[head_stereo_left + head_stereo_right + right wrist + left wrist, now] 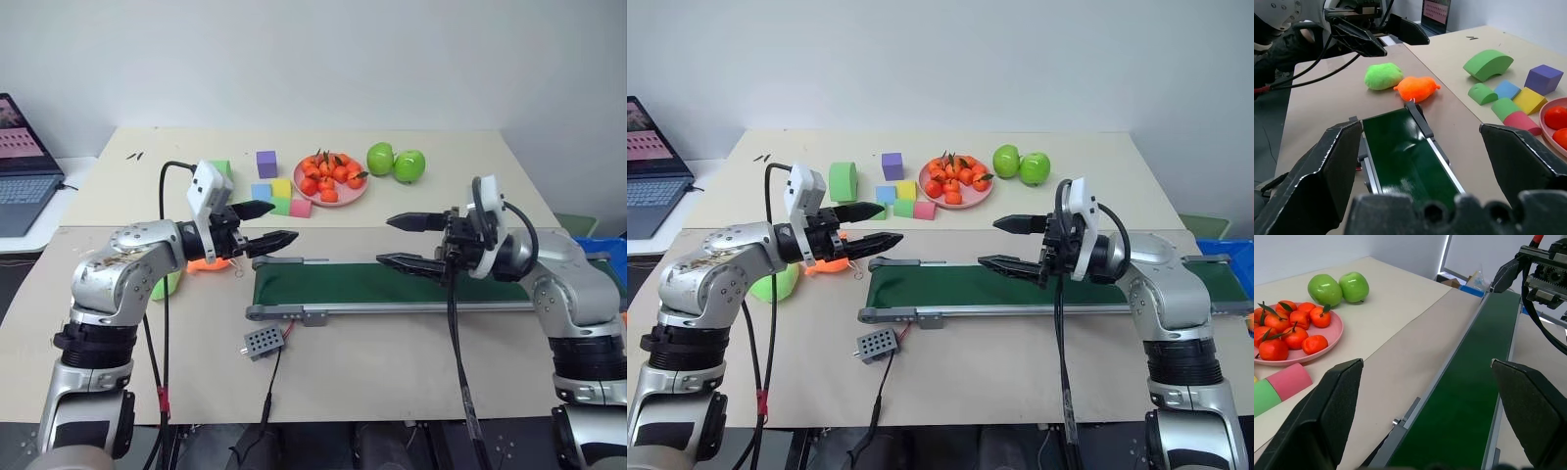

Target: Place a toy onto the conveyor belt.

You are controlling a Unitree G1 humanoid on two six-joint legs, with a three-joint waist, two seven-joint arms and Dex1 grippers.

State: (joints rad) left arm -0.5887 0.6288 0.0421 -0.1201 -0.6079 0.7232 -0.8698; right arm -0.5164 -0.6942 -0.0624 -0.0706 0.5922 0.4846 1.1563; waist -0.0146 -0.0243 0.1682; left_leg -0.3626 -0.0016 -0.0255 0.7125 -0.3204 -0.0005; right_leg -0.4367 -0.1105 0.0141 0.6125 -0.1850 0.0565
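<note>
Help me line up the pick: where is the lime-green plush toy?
In the right wrist view, the lime-green plush toy lies on the table beside the orange plush toy, just beyond the conveyor belt's left end.

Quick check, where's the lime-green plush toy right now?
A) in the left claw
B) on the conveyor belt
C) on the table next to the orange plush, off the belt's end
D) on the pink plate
C: the lime-green plush toy lies on the table touching the orange plush, just past the end of the conveyor belt; both claws are open and hold nothing.
</note>
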